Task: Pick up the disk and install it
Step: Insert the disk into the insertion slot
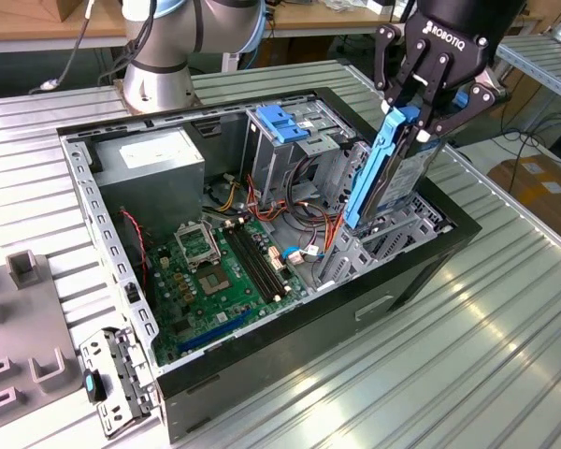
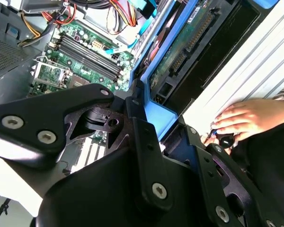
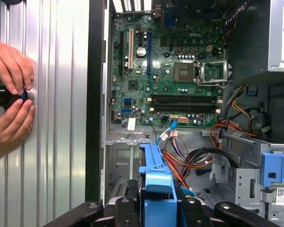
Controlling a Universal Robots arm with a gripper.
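A: How far has it got?

B: Picked up, not installed. The hand (image 1: 419, 126) is clamped on the disk (image 1: 407, 176), which hangs on edge, tilted, its lower end at the mouth of the drive bay (image 1: 383, 248) on the exterior view's right of the open case (image 1: 290, 351) — not seated, I'd say.

A: Do the wrist cameras add anything?

B: The second wrist view shows the disk's green circuit board (image 2: 180, 47) (the exterior view has its blue rail (image 1: 369, 178) instead). In the first wrist view, someone's fingers (image 3: 12, 66) hold a small black knob (image 3: 4, 94) on the counter (image 3: 52, 118) beside the case.
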